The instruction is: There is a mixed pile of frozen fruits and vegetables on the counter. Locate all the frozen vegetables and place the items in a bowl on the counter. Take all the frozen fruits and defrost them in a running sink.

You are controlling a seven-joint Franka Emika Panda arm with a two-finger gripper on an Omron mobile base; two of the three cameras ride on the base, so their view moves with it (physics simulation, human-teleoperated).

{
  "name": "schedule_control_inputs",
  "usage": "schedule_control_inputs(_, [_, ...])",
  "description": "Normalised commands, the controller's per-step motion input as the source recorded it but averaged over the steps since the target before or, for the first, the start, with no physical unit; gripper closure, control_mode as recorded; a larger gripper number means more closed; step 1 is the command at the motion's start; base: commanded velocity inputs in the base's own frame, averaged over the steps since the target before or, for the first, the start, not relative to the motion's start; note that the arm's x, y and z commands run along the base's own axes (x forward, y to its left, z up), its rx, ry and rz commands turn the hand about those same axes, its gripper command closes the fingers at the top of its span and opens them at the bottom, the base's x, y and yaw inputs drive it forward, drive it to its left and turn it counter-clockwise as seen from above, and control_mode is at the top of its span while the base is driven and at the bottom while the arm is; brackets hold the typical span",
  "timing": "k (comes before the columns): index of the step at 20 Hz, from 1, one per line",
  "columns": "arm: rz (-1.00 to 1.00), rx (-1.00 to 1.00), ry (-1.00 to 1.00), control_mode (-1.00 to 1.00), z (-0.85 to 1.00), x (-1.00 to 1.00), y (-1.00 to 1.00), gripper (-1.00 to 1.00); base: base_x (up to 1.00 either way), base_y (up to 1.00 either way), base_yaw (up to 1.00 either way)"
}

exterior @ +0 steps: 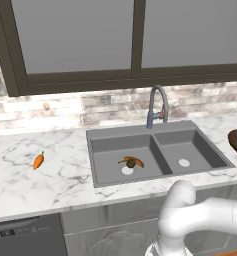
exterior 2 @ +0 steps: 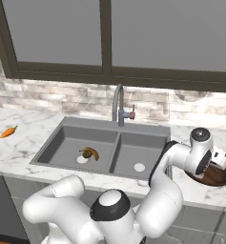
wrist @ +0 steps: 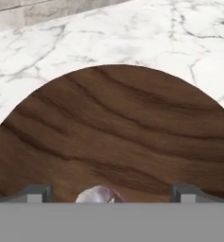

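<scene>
Vegetables are half sorted: over the bowl (wrist: 118, 137) at the counter's (exterior: 65, 175) right end, the gripper (wrist: 111, 194) stands wide open, the bulb (wrist: 100, 194) lying loose between its tips, half cut off. Next comes the carrot (exterior: 38, 161), far left. Banana (exterior: 131, 161) and kiwi overlap in the sink (exterior: 155, 150).

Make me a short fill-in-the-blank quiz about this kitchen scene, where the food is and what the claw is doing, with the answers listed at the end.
1. The banana and kiwi lie in the ____ basin of the sink.
2. The carrot lies on the ____, left of the sink.
3. The claw hangs over the wooden ____, with the pinkish-white bulb between its fingertips.
4. The claw's jaws stand ____.

Missing words: left; counter; bowl; open
</scene>
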Motion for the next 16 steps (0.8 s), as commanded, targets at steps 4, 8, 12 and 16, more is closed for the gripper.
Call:
schedule_control_inputs(4, [0.0, 0.0, -0.04, -1.0, 0.45, -0.03, 0.0, -1.0, 0.0, 0.0, 0.0])
schedule_control_inputs(8, [0.0, 0.0, -0.11, -1.0, 0.39, -0.3, 0.06, -1.0, 0.0, 0.0, 0.0])
schedule_control_inputs(12, [0.0, 0.0, -0.15, -1.0, 0.25, -0.45, 0.09, -1.0, 0.0, 0.0, 0.0])
schedule_control_inputs(16, [0.0, 0.0, -0.19, -1.0, 0.02, -0.57, 0.22, -1.0, 0.0, 0.0, 0.0])
